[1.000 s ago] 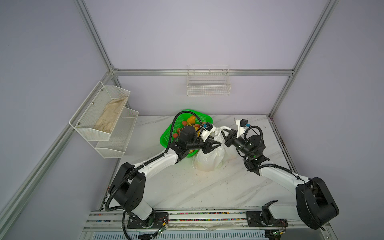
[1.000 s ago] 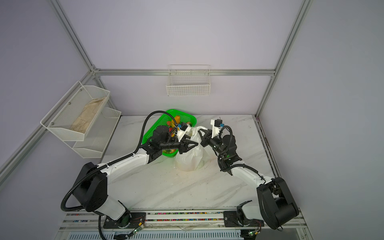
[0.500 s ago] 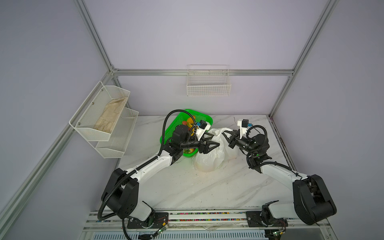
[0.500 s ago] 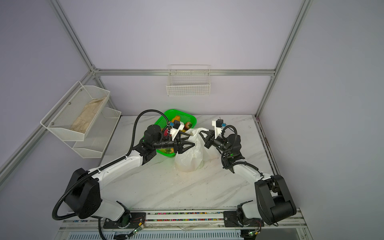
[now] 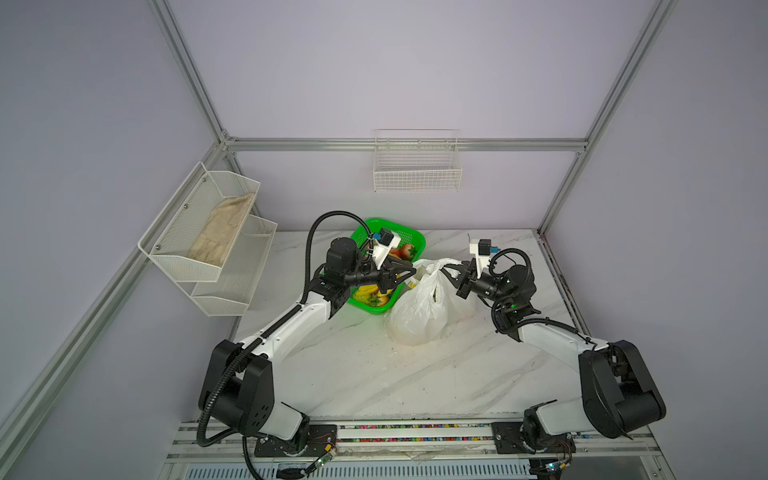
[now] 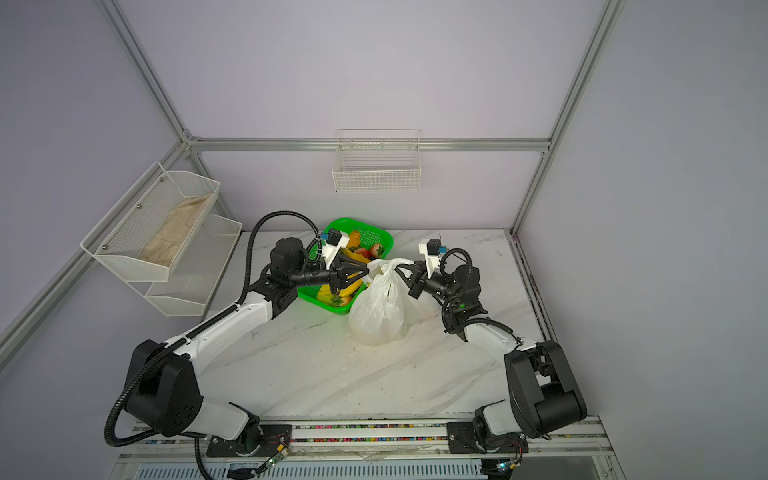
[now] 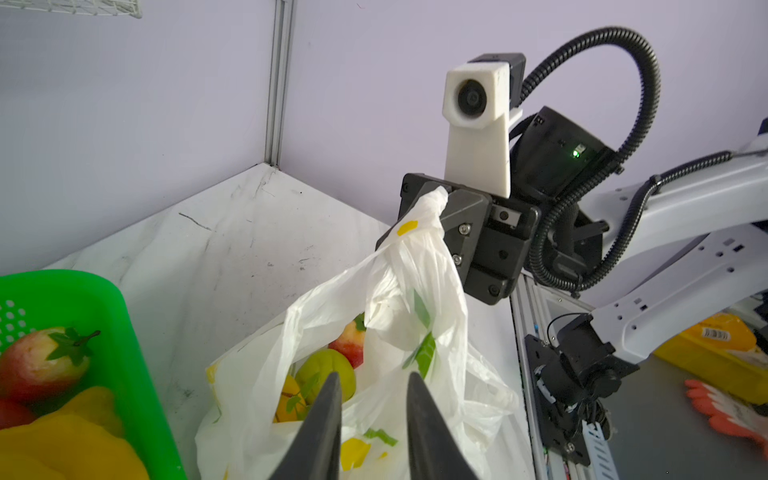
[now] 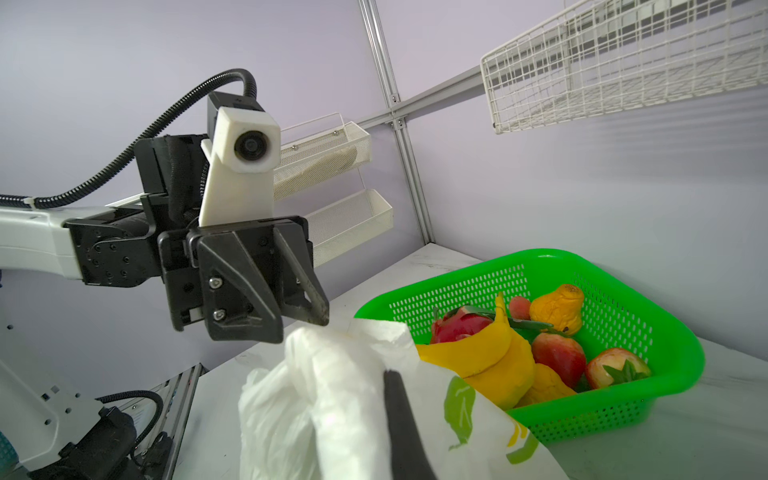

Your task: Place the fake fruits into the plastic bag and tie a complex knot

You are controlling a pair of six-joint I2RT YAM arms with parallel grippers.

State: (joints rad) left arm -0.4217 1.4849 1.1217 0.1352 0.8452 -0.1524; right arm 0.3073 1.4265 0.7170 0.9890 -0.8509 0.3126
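- In both top views, the plastic bag (image 5: 419,307) sat mid-table, just right of the green basket (image 5: 415,239). It was between the left gripper (image 5: 409,272) and the right gripper (image 5: 451,270).
- Only the left wrist view showed fake fruits (image 7: 328,370) inside the bag. It also showed the right gripper pinching the bag's handle tight.
- The right wrist view showed the left gripper's fingers (image 8: 249,299) a bit apart, holding nothing, just above the bag.
- The table (image 6: 332,374) was white marble, and the walls (image 6: 374,62) were pale purple.

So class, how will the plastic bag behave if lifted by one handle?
Probably floppy: the plastic bag is thin, crinkled film, sagging below the handle pinched in the right gripper. Likely bottom-heavy: fake fruits sit low inside, so it may swing. The mouth gapes, so fruit might spill if tilted.
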